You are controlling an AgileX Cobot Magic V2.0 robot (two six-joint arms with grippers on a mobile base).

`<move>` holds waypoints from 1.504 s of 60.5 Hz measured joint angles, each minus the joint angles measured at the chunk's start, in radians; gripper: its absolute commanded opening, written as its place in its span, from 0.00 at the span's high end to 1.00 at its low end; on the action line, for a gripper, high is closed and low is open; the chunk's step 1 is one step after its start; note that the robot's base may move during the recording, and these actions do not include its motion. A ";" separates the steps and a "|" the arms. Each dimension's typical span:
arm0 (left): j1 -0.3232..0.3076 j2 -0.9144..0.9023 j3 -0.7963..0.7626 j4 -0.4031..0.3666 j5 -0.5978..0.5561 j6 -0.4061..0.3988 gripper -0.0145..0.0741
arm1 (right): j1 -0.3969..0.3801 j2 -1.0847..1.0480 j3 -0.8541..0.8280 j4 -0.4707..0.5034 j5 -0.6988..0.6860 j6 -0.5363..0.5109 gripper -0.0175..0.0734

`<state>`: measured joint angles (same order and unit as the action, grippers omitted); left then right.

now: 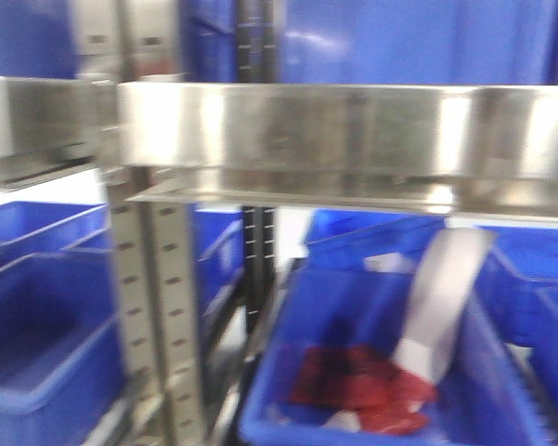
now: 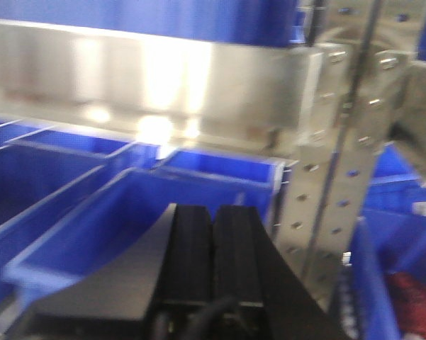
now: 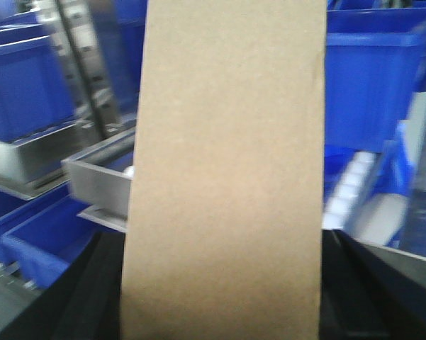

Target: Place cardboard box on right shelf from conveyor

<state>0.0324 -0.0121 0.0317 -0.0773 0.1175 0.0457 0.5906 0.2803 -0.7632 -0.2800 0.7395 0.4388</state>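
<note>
The tan cardboard box fills the middle of the right wrist view, standing upright. My right gripper is shut on it, with a black finger showing at each side. Behind the box is the corner of the right shelf's steel rail. In the front view that shiny rail runs across at mid height; neither the box nor a gripper shows there. My left gripper is shut and holds nothing, its two black fingers pressed together, and it hovers over a blue bin below the rail. The conveyor is out of view.
Grey perforated uprights stand between the rack bays. Blue bins sit above and below the rail. One lower bin holds a red item and a white strip. More blue bins lie beyond the box.
</note>
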 measured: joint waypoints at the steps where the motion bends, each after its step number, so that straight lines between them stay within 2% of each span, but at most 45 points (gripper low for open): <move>1: 0.000 0.000 0.000 0.000 0.000 0.000 0.97 | 0.000 0.000 0.000 0.000 0.000 0.000 0.58; 91: 0.000 0.000 0.000 0.000 0.000 0.000 0.97 | 0.000 0.000 0.000 0.000 0.000 0.000 0.58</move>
<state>0.0324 -0.0121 0.0317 -0.0773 0.1175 0.0457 0.5906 0.2803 -0.7632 -0.2800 0.7395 0.4388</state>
